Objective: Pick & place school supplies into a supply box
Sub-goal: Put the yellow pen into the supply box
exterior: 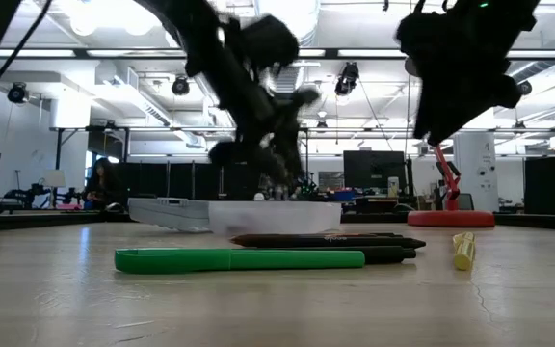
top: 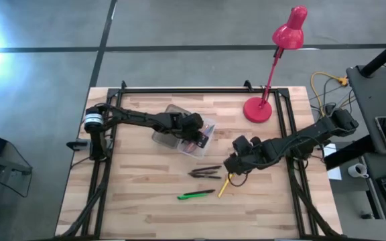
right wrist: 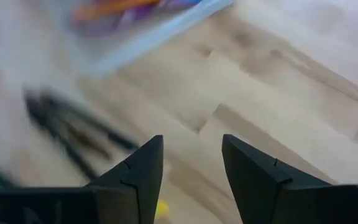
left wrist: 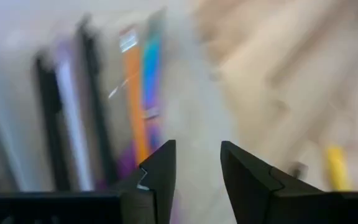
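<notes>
Left gripper (top: 200, 137): fingers apart, empty, above translucent plastic supply box (top: 179, 134).
Right gripper (top: 236, 167): fingers apart, empty; slim yellow pencil (top: 224, 185) and dark pens (top: 205, 173) just below.

Motion blur smears the pens (left wrist: 92, 106) inside the box (left wrist: 17, 93) at the left wrist view's upper left; kinds unreadable.

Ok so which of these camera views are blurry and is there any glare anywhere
High view: fairly sharp, with a bright glare patch on the floor at the left edge. Low view: the green pen is crisp, but the arms above are dark, smeared silhouettes against bright ceiling lights. Left wrist view: heavily blurred; the supplies in the supply box are streaks. Right wrist view: table blurred, the dark pens smeared.
</notes>
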{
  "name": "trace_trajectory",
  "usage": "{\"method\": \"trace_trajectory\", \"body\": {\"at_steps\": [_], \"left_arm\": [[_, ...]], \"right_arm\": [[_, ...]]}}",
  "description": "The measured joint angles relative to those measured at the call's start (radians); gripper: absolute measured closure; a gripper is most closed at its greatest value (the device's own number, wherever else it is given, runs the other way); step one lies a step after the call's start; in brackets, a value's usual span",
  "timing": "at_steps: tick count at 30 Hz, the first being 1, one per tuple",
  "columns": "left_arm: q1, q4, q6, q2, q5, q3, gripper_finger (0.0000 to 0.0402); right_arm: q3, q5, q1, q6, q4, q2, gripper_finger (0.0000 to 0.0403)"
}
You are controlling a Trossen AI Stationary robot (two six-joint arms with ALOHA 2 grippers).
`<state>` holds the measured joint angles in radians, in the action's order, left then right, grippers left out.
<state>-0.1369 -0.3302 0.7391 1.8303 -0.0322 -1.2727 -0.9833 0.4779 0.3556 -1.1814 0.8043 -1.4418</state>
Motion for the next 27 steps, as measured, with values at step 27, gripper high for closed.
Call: {"method": "trace_trajectory", "body": {"at_steps": [27], "left_arm": [[0.290,-0.004,0.031,-0.102,-0.266,-0.030,0.0290]], "right_arm": [[-0.068,-0.240,0.138,1.267,-0.135,-0.340,0.0193]]}}
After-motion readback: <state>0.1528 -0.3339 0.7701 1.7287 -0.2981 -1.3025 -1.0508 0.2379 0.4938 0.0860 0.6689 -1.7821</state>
